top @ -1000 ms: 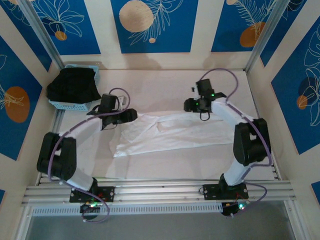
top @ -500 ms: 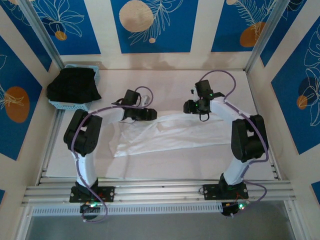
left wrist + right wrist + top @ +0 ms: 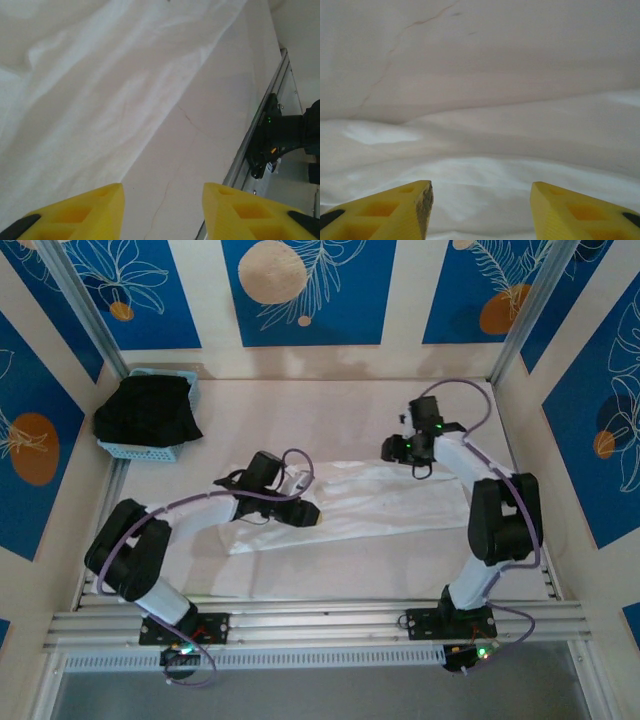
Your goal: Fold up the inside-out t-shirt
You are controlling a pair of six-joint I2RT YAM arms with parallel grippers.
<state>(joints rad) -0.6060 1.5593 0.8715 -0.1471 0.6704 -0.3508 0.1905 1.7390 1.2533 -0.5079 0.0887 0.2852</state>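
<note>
Overhead view of a pale table [image 3: 330, 410] walled in by blue and cream panels, with 2 robot arms bolted at the near edge. The inside-out t-shirt [image 3: 375, 502], white and rumpled, lies stretched across the middle of the table as a long band, running from near the left arm's elbow to just beside the right arm's forearm.

The left gripper [image 3: 305, 513] sits low over the shirt's left part, pointing right. From its wrist camera, its 2 yellow fingers [image 3: 95, 210] stand apart with a clear gap and nothing between them; white cloth [image 3: 90, 90] fills the upper left, and bare table [image 3: 210, 130] lies ahead.

The right gripper [image 3: 392, 450] is at the shirt's far edge, toward the right end. Its own camera shows the yellow fingers [image 3: 395, 210] spread moderately wide (no cloth caught between them), poised just above folds of the shirt [image 3: 480, 165], with bare table [image 3: 495, 50] beyond.

In the far left corner, well apart from the shirt, a light blue basket [image 3: 140, 449] holds a black garment [image 3: 145, 410].
</note>
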